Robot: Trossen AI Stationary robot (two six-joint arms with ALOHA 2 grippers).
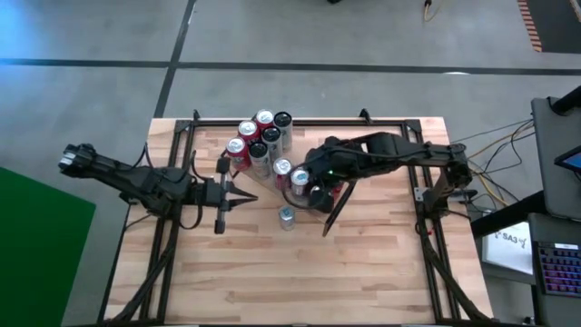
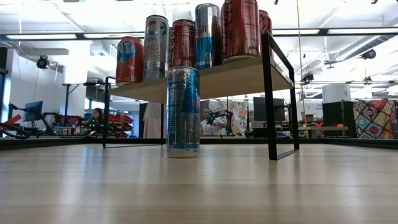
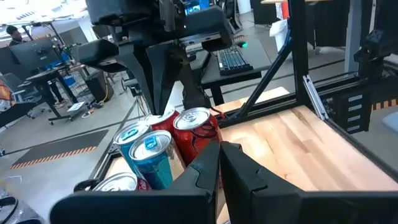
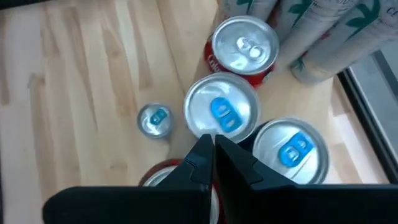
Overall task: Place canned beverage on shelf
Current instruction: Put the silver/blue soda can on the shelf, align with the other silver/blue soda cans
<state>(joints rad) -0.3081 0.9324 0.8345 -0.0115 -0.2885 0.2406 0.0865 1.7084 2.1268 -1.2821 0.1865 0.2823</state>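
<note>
The right gripper (image 1: 313, 177) is seen fully closed and empty, hovering above the shelf (image 2: 249, 71), where several cans stand upright just beneath its fingers. One blue-and-silver can (image 1: 287, 217) is left on the tabletop just beside it, in front of the shelf. That can is judged next: the jaws must be parted and lowered around it. The shelf's crowded cans (image 1: 263, 134) limit free room. The left gripper (image 1: 250, 198), also closed and empty, waits near.

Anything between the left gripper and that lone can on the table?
Nothing visible: only bare tabletop lies between the left gripper and the lone can. The right gripper hangs above the cans on the shelf, off that line.
</note>
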